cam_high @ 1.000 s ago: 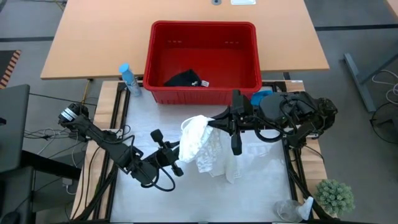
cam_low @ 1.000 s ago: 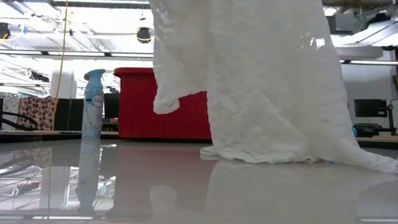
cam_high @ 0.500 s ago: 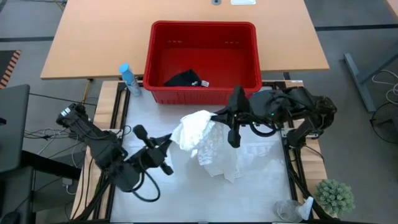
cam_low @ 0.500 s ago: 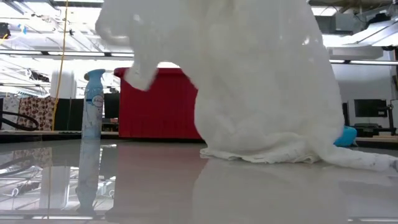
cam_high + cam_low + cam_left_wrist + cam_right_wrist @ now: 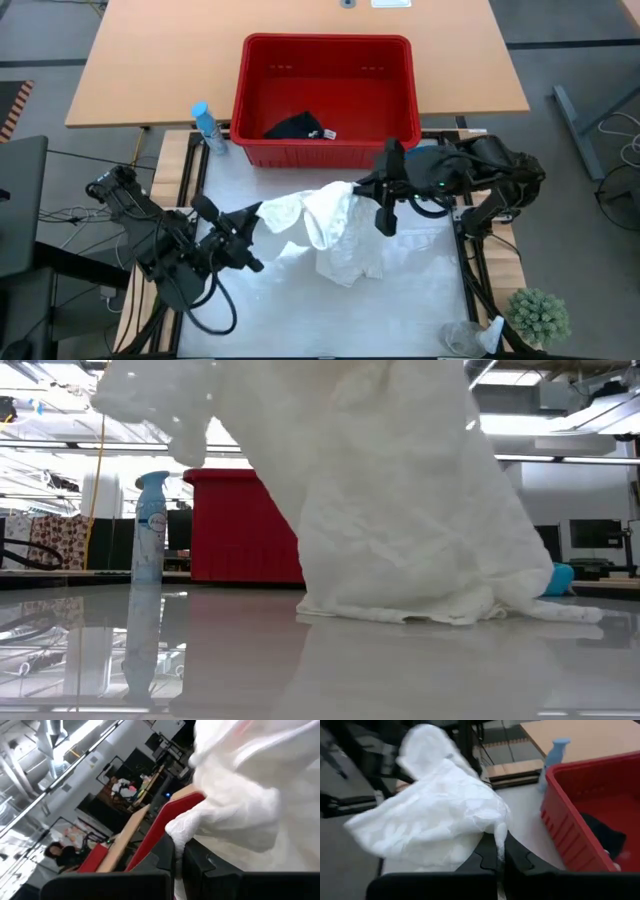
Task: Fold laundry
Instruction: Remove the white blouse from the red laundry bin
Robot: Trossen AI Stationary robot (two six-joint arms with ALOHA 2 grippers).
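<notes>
The large cream-white lacy cloth (image 5: 325, 225) hangs between my two grippers above the middle of the table, and its lower end (image 5: 430, 605) lies bunched on the table. My left gripper (image 5: 252, 214) is shut on the cloth's left end. My right gripper (image 5: 353, 190) is shut on its right upper part. A dark navy garment (image 5: 295, 127) lies on the floor of the red basket (image 5: 325, 40). A bit of the turquoise garment (image 5: 557, 577) shows on the table behind the cloth's right side. My left gripper pinches a bunched end of the cloth (image 5: 181, 831) between its two fingers, which lie about level and come from the table's left. That end is lifted clear, and the cloth sags slack from it toward the right gripper. My right gripper pinches a narrow gathered fold of the cloth (image 5: 499, 836) between its two fingers, slanting down from the table's right side. The cloth drapes away from the fingers and hangs below them, with its lower end on the table.
The red basket stands at the table's far edge. A blue spray bottle (image 5: 205, 125) stands upright left of it. A small green plant (image 5: 540, 315) and a clear crumpled thing (image 5: 470, 338) sit at the near right corner. A wooden table (image 5: 160, 60) lies beyond.
My left gripper has risen and gone toward the table's left edge while rolling, and has carried its end of the cloth along. The cloth has spread out sideways between the two grippers. Its lower end has stayed on the table.
</notes>
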